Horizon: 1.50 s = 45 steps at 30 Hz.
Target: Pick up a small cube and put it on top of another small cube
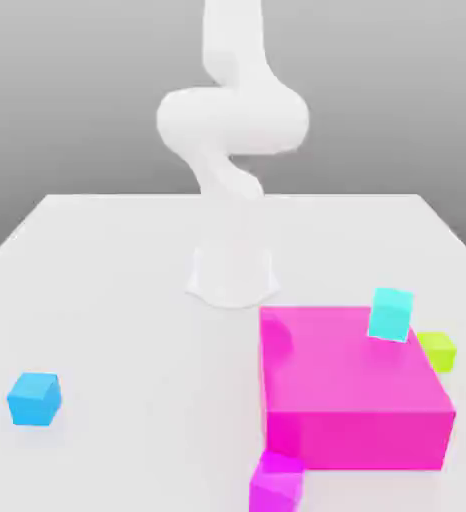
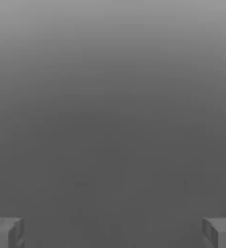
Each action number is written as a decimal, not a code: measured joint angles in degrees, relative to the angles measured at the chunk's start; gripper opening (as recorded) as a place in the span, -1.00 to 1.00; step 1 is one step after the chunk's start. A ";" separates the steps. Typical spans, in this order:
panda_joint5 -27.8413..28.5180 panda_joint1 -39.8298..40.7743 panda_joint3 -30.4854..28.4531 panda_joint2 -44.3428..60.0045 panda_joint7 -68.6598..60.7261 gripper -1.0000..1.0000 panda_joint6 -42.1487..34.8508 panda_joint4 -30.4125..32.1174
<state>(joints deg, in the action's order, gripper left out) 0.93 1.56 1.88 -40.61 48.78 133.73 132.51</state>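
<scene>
Nothing of the task is done yet, judging by how things lie. The small magenta cube (image 1: 276,483) sits on the tabletop (image 1: 117,300) at the near edge of the scene, touching or just beside the near-left corner of the big magenta block (image 1: 352,395), and no cube is stacked on another small cube. The arm (image 1: 229,130) stands upright at the far middle of the tabletop, well apart from every cube. In the hand view the end effector (image 2: 113,232) has its two fingertips (image 2: 6,231) spread wide toward opposite edges, with nothing between them, so it is fully open and holds nothing.

What is left is the whole job: reach the small cube, grip it, lift it, and set it on one of the others. Candidates are the blue cube (image 1: 34,398) alone at the near left (the easiest to reach, I would judge), the cyan cube (image 1: 390,313) resting tilted on the block's far-right top, and the green cube (image 1: 437,349) just beside the block on the right.

The tabletop is plain white and smooth. Behind it the room is a featureless grey backdrop.
</scene>
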 joint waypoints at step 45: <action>5.80 3.63 9.55 55.57 26.87 -1.00 21.81 7.90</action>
<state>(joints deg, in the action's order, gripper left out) 6.73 5.19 11.43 14.96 75.65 155.53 140.41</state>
